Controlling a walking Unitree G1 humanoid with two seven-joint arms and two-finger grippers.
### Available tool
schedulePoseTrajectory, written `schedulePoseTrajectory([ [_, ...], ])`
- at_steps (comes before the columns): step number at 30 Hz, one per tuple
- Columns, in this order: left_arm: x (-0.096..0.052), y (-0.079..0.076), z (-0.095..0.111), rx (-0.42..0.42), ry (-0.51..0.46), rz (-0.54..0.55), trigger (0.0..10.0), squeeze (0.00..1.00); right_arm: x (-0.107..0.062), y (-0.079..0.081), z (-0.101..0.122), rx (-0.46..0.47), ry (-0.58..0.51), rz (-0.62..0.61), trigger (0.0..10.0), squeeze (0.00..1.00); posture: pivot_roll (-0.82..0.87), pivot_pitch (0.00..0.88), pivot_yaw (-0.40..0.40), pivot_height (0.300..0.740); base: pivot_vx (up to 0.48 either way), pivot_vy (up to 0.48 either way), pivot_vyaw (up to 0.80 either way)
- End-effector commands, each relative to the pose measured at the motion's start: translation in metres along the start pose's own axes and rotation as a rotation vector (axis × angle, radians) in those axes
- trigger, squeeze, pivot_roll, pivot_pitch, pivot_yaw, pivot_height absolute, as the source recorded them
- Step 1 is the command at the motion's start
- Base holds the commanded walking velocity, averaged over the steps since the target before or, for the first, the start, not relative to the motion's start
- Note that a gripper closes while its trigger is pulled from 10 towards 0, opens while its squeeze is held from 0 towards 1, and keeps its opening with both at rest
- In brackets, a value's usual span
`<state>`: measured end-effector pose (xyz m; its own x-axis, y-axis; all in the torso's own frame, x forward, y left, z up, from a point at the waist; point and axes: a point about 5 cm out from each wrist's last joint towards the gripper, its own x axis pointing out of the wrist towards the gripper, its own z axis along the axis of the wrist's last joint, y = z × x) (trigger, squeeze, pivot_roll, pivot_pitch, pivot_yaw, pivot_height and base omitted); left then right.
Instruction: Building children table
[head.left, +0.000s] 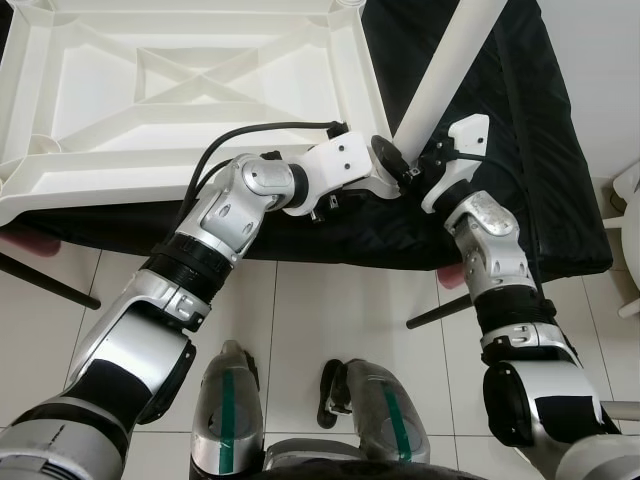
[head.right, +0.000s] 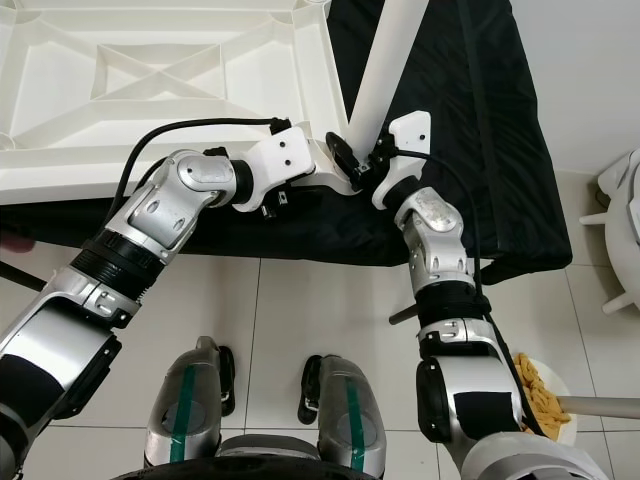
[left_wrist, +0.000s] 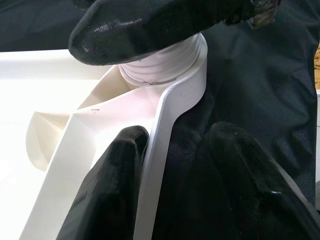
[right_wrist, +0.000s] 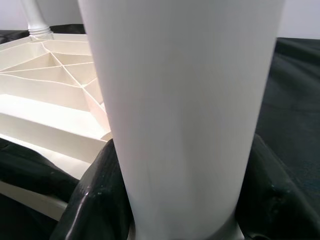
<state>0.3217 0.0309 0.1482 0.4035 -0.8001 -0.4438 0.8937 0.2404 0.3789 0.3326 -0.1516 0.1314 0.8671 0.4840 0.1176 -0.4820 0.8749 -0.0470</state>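
The white table top (head.left: 180, 90) is lying upside down, ribbed underside up, on a black cloth-covered surface (head.left: 530, 170), and a white leg (head.left: 445, 65) is standing tilted at its near right corner socket (left_wrist: 170, 60). The left wrist view is showing the leg's threaded end sitting in that socket, apparently partly screwed in; how far the thread is seated cannot be told.

The right gripper (head.left: 415, 165) is clamping the leg near its base: in the right wrist view its black fingers (right_wrist: 90, 200) are pressing against both sides of the white tube. The left gripper (head.left: 385, 165) is bracing the table top, its fingers (left_wrist: 110, 185) straddling the rim just beside the socket, one inside and one outside, well apart around the thin wall.

As a judgement, the build is somewhere in the middle. The right wrist view is showing another leg (right_wrist: 35, 17) already standing at a far corner, and the eye views are hinting at fitted bases at the far edge, while the near left corner socket (head.left: 40, 145) is looking empty. So this leg needs tightening, at least one more needs fitting, and the table then needs turning over.

The eye views are giving the layout: both arms meeting at the corner, the tiled floor (head.left: 330, 320) below, and a mop in a bucket to the near right.
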Motion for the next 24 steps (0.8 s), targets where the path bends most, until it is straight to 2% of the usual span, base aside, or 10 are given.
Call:
schedulePoseTrajectory([
  [1, 0.004, -0.008, 0.0, 0.007, 0.002, -0.073, 10.0, 0.0, -0.003, -0.004, -0.003, -0.002, 0.023, -0.051, 10.0, 0.0, 0.03, 0.049, -0.056, 0.74, 0.0, 0.0, 0.0],
  [5, 0.003, -0.008, -0.001, 0.007, 0.004, -0.076, 10.0, 0.0, 0.0, 0.02, -0.004, 0.059, -0.012, -0.125, 10.0, 0.0, 0.04, 0.052, -0.055, 0.74, 0.0, 0.0, 0.0],
  [9, 0.003, -0.007, -0.001, 0.008, 0.006, -0.075, 10.0, 0.0, 0.001, 0.03, -0.005, 0.102, -0.023, -0.189, 10.0, 0.0, 0.04, 0.051, -0.054, 0.74, 0.0, 0.0, 0.0],
  [11, 0.003, -0.007, -0.001, 0.008, 0.006, -0.075, 10.0, 0.0, 0.001, 0.03, -0.005, 0.102, -0.023, -0.189, 10.0, 0.0, 0.04, 0.051, -0.054, 0.74, 0.0, 0.0, 0.0],
  [12, 0.003, -0.007, -0.001, 0.008, 0.007, -0.075, 10.0, 0.0, 0.001, 0.033, -0.006, 0.115, -0.022, -0.216, 10.0, 0.0, 0.04, 0.051, -0.054, 0.74, 0.0, 0.0, 0.0],
  [13, 0.002, -0.007, -0.001, 0.009, 0.006, -0.077, 10.0, 0.0, -0.001, 0.035, -0.009, 0.134, -0.013, -0.309, 10.0, 0.0, 0.04, 0.05, -0.054, 0.74, 0.0, 0.0, 0.0],
  [16, 0.002, -0.008, -0.001, 0.009, 0.006, -0.078, 10.0, 0.0, -0.001, 0.035, -0.01, 0.137, -0.009, -0.343, 10.0, 0.0, 0.04, 0.05, -0.054, 0.74, 0.0, 0.0, 0.0],
  [18, 0.002, -0.008, -0.001, 0.011, 0.007, -0.079, 10.0, 0.0, -0.003, 0.037, -0.013, 0.16, -0.002, -0.425, 10.0, 0.0, 0.04, 0.048, -0.054, 0.74, 0.0, 0.0, 0.0],
  [24, 0.003, -0.009, -0.001, 0.014, 0.008, -0.086, 10.0, 0.0, -0.008, 0.036, -0.012, 0.162, -0.007, -0.501, 10.0, 0.0, 0.04, 0.041, -0.056, 0.74, 0.0, 0.0, 0.0],
])
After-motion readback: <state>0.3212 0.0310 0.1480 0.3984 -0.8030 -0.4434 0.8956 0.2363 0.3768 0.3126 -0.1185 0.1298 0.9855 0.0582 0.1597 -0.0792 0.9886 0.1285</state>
